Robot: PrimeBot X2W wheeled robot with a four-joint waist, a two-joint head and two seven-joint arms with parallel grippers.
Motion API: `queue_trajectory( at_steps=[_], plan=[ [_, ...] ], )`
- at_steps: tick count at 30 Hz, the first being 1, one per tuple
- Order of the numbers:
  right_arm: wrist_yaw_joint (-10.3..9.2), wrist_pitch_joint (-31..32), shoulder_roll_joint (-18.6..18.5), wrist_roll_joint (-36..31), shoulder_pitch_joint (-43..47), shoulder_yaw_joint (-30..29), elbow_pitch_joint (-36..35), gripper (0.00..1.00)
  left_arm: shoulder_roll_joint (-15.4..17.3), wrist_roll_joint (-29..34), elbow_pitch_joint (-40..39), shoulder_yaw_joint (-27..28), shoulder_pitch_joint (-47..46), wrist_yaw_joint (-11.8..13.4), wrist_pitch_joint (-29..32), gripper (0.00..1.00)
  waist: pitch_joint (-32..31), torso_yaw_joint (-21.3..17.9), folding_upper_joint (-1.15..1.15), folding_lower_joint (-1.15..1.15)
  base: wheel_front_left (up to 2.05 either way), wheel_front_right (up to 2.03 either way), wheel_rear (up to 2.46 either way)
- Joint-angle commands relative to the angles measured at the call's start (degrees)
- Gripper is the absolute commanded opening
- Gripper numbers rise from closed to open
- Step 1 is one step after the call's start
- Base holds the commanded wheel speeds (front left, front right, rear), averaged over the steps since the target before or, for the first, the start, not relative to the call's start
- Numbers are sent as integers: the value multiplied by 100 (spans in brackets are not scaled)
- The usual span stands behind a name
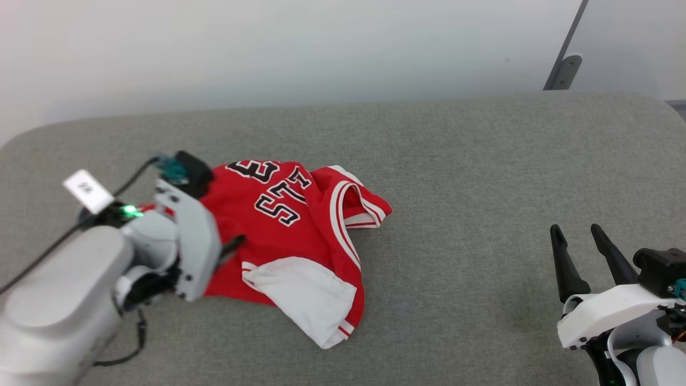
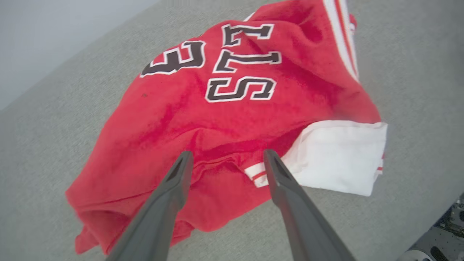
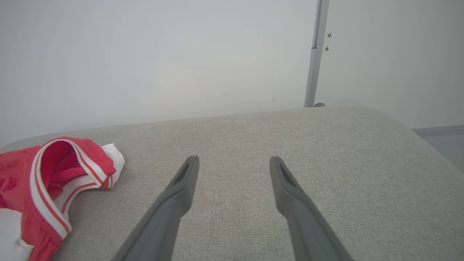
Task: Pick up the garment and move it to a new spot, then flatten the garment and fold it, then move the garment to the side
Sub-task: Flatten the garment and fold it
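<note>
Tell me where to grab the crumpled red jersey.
Take the red-and-white striped trim loop at the right edge of the crumpled red jersey, coming from the robot's right over the grey fabric surface: it stands raised and open, likely easy to pinch.

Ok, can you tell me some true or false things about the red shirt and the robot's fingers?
1. The garment lies on the grey surface. True.
2. The fingers of the left gripper are shut on the garment. False: they stand open with nothing pinched between them.
3. The right gripper is open and apart from the garment. True.
4. The garment is folded flat. False: it is crumpled, with a white sleeve sticking out.
5. Its lettering is blue. False: it is black with white edges.
</note>
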Motion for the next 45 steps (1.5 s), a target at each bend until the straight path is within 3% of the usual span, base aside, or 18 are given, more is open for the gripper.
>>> queue_trajectory(
  at_steps=[1, 9, 21, 22, 23, 24, 25, 35, 45],
  plan=[
    [-8, -31, -7, 62, -10, 17, -20, 100, -57, -61, -213, -46, 21, -13, 46, 100, 47, -52, 0, 0, 0, 0, 0],
    [-8, -129, 21, 104, -123, 67, 4, 100, -83, -71, -531, -271, 155, -14, 228, 100, 234, -282, 0, 0, 0, 0, 0],
    [-8, -287, 73, 100, -216, 107, 79, 100, -104, -139, 65, -492, 288, -17, 88, 100, 522, -620, 0, 0, 0, 0, 0],
    [-8, -300, 74, 98, -223, 102, 86, 100, -114, -171, 97, -518, 282, -17, 93, 86, 530, -627, 0, 0, 0, 0, 0],
    [-8, -305, 75, 94, -229, 98, 88, 100, -128, -197, 88, -554, 266, -18, 86, 56, 539, -631, 0, 0, 0, 0, 0],
    [-8, -319, 77, 89, -232, 92, 92, 100, -141, -252, 79, -573, 255, -18, 69, 41, 546, -630, 0, 0, 0, 0, 0],
    [-8, -321, 79, 82, -229, 83, 95, 100, -141, -285, 76, -601, 240, -18, 76, 0, 549, -625, 0, 0, 0, 0, 0],
    [-8, -329, 106, 16, -184, 6, 130, 100, 2, -614, -427, -890, 91, -16, 60, 0, 448, -396, 0, 0, 0, 0, 0],
    [-8, -265, 54, 55, -30, -36, 134, 100, 888, -923, -1385, -844, 348, 76, 36, 0, 224, -15, 0, 0, 0, 0, 0]
  ],
)
